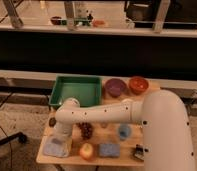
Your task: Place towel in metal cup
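The towel [55, 146], a pale blue-grey cloth, lies flat at the front left corner of the wooden table [74, 159]. My gripper [60, 138] hangs down at a slant from the white arm [99, 114] and sits right over the towel's far edge, open, with the cloth still flat on the table. The metal cup [52, 121] is a small dark shape at the table's left edge, just behind the towel and left of my wrist. The arm partly hides it.
A green tray [76, 90], a purple bowl [114, 86] and an orange bowl [138, 84] stand along the back. Grapes [86, 130], a blue cup [124, 131], an apple [86, 150], a blue sponge [109, 149] and a small dark object [138, 151] lie right of the towel.
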{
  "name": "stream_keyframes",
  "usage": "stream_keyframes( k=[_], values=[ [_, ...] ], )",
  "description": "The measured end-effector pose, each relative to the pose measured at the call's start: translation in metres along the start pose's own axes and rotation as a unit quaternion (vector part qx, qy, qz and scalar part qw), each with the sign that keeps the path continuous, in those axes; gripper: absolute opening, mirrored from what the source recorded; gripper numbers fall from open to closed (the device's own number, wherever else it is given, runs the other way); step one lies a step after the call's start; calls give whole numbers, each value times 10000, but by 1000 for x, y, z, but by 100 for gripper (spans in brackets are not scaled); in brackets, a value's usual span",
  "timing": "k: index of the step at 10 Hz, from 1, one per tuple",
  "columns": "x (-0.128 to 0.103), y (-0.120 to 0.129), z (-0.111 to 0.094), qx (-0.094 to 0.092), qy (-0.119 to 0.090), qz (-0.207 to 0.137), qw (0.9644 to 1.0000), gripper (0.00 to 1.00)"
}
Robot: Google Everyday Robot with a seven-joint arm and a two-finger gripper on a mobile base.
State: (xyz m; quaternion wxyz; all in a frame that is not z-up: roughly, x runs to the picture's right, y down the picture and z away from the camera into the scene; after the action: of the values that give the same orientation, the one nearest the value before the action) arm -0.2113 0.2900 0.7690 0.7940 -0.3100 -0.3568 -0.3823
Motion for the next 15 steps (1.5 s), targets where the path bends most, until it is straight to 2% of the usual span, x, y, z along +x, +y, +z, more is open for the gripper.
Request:
stream_keyframes(
  k=[6, 8, 9, 13, 15],
  values=[
    [6, 8, 4, 13, 15, 111, 9999, 79],
    [5, 10, 5, 15, 0, 129, 9999, 65],
    [6, 11, 4, 29, 11, 138, 9999, 53],
    [8, 11, 1, 34, 50, 91, 9999, 16],
    [8, 12, 0, 17, 34, 111, 9999, 12]
  ],
)
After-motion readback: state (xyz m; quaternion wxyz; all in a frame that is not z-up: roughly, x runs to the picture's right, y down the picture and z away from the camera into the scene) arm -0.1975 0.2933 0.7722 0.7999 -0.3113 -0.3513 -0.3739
